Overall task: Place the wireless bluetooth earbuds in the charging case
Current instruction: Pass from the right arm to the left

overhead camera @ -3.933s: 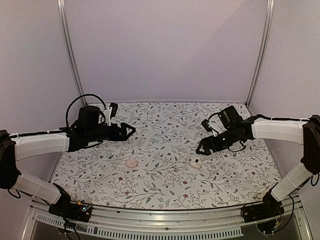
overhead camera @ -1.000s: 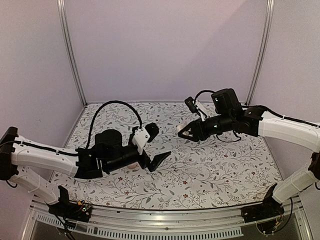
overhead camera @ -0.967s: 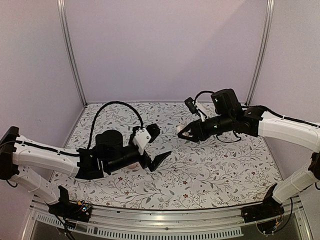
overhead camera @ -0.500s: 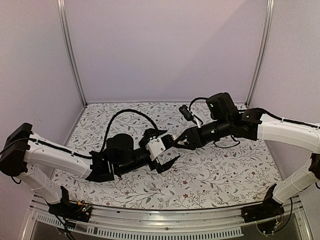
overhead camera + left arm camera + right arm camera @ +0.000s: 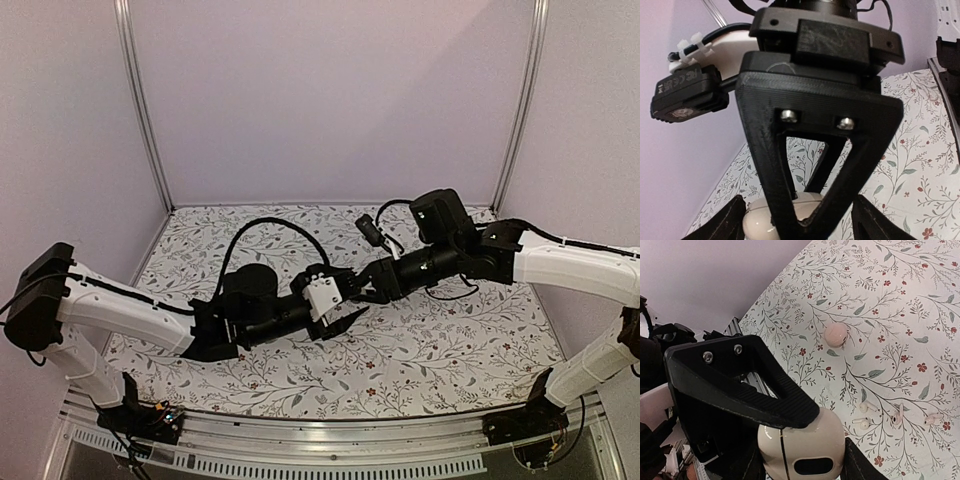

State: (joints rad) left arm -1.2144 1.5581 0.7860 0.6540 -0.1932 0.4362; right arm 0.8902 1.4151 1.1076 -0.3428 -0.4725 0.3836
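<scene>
**Case may slip**

Top: both jaws meet above the worktop [image 5: 450, 340].
Left wrist: left jaws spread astride the case [image 5: 760, 220]; an off-centre squeeze could dislodge it.
Right wrist: right jaws pinch the case; earbuds [image 5: 897, 415] lie on the worktop.

White marks printed on black camera module [image 5: 685, 92], seen upside down, read as FC and CE; finer print unreadable.

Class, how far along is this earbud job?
Done: the cream pebble-shaped plastic case is aloft, clamped in the right gripper. In hand: the left gripper straddles it, jaws open. Left: small white stemmed earbuds lie loose on the floral table, not yet inserted.
</scene>
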